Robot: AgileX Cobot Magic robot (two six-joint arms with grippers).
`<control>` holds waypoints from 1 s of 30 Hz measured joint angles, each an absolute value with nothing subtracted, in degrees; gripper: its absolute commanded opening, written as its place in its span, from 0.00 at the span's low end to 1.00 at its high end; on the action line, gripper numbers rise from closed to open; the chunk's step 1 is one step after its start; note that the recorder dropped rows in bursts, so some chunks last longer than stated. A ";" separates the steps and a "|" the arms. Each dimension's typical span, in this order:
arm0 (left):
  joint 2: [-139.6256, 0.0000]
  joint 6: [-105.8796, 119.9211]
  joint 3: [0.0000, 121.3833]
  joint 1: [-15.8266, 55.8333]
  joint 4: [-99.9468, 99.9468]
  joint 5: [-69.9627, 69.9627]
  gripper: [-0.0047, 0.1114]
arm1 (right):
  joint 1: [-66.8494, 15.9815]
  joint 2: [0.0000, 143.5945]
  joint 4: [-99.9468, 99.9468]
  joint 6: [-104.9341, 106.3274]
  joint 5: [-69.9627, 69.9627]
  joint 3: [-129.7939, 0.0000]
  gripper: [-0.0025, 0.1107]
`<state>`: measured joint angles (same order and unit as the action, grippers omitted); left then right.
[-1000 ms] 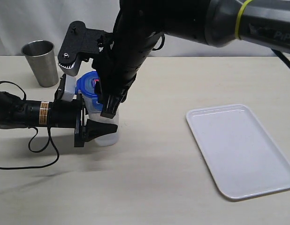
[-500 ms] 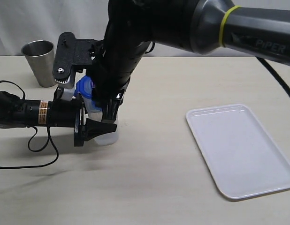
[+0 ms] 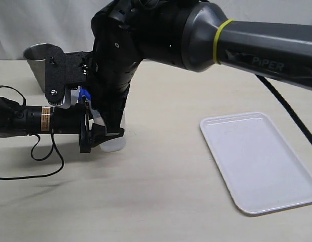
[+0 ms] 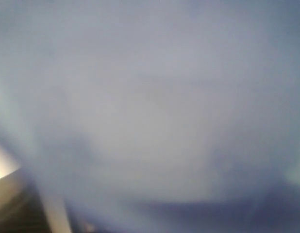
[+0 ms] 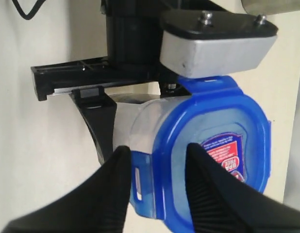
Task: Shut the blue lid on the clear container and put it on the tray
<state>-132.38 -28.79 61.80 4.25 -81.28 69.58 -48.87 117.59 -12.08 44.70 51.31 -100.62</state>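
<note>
My left pincer (image 3: 97, 137) clasped the container (image 3: 116, 142) from the side as it stood on the table, well apart from the tray (image 3: 257, 166). The lid (image 5: 215, 141) sat over its mouth. My right pincer (image 5: 159, 148) was part-open astride the lid's edge; whether it pinched, I could not tell. The risk, as I judged it: pressing off-centre could leave a tab unsnapped, or tip the container out of the left grip. Against a second before, my right arm had sunk lower and leftward, hiding most of the lid and part of the cup (image 3: 34, 54) in the outside view.
</note>
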 measured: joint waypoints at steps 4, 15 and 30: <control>-132.38 -28.79 61.80 4.11 -81.28 69.58 0.04 | -48.96 117.59 -12.28 44.70 51.31 -100.62 0.30; -132.38 -28.79 61.93 4.09 -82.12 69.58 0.04 | -49.17 117.64 -11.79 44.70 51.09 -100.62 0.30; -132.38 -29.65 62.30 3.99 -83.31 69.58 0.04 | -47.09 117.73 -3.88 50.28 51.67 -100.78 0.43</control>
